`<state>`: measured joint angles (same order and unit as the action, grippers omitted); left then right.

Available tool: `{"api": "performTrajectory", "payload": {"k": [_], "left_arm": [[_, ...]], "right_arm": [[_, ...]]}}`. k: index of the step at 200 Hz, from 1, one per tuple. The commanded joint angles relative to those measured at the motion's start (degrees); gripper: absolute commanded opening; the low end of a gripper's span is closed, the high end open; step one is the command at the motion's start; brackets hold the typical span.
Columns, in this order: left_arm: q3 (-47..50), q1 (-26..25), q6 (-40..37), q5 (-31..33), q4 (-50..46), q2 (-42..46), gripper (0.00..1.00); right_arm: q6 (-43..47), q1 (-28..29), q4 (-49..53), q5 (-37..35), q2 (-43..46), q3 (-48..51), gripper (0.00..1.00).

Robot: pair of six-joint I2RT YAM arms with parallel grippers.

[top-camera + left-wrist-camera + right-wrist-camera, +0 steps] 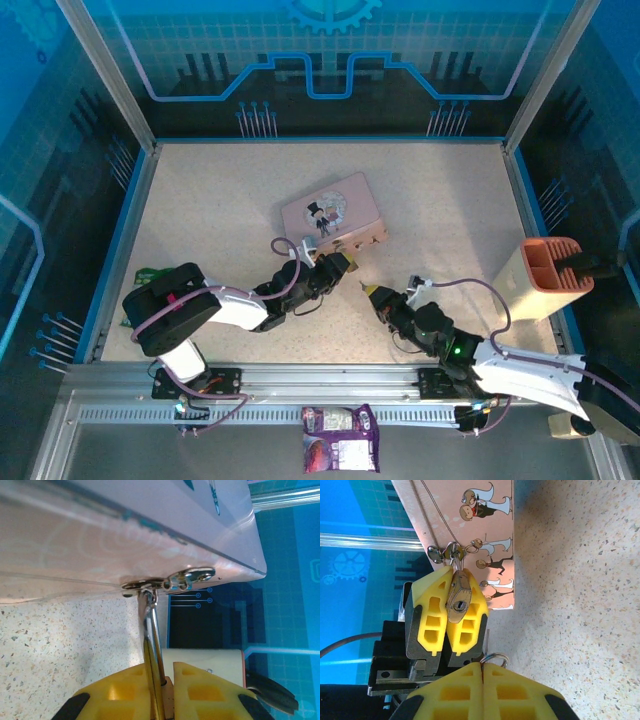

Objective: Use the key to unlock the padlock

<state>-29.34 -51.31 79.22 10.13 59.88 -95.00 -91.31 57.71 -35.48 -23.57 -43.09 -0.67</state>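
Robot lab cell, aluminium-framed blue panels (330, 60)

Padlock (459, 597) at box's (332, 212) near edge — L gripper (340, 266) on it, R gripper (373, 292) beside.

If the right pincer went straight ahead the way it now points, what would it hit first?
Probably the padlock, gripped by the left pincer directly ahead of the right pincer; how much gap separates them is unclear.
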Motion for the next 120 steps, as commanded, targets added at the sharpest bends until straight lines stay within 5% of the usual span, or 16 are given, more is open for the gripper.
{"api": "performTrajectory", "payload": {"k": [1, 120], "left_arm": [[-0.9, -0.72, 2.23, 0.47, 11.58, 0.58, 0.0], [-0.94, -0.97, 2.19, 0.48, 12.11, 0.19, 0.0]], "right_arm": [[0.17, -0.74, -6.17, -0.84, -1.54, 1.07, 0.0], [0.85, -2.43, -9.52, 2.63, -4.46, -0.89, 0.0]]}}
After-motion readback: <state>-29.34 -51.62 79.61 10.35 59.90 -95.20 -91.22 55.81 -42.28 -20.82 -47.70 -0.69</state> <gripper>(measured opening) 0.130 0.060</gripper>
